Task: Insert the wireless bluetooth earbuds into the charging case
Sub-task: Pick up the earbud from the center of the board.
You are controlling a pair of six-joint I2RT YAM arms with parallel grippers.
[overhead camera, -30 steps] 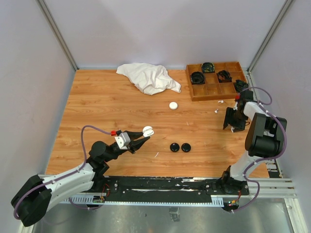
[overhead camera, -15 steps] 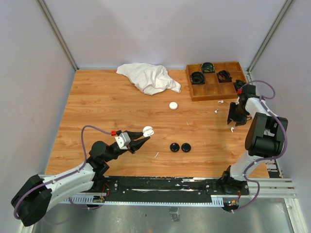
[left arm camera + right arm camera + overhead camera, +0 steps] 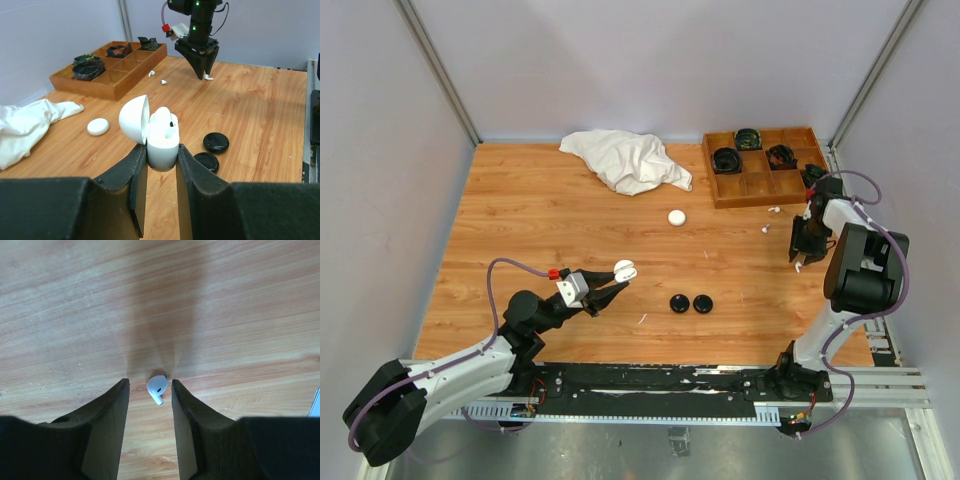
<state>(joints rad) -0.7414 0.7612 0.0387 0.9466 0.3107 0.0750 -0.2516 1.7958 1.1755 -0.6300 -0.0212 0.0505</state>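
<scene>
My left gripper (image 3: 161, 150) is shut on a white charging case (image 3: 162, 145), held above the table with its lid hinged open to the left. A white earbud (image 3: 169, 128) appears seated inside it. The same case (image 3: 624, 270) shows in the top view at centre left. At the right, my right gripper (image 3: 150, 382) points down at the table, open, its fingers on either side of a white earbud (image 3: 157, 386) without touching it. That gripper (image 3: 798, 258) stands just below the tray. Two more white earbuds (image 3: 773, 210) (image 3: 764, 229) lie near it.
A wooden tray (image 3: 770, 186) with coiled black items sits at the back right. A crumpled white cloth (image 3: 630, 160) lies at the back centre. A closed white case (image 3: 676, 217) and two black cases (image 3: 679, 303) (image 3: 702, 303) rest mid-table.
My right gripper has shifted slightly toward the tray, over the earbud, and narrowed its jaws around it. The left gripper and its case have not moved.
</scene>
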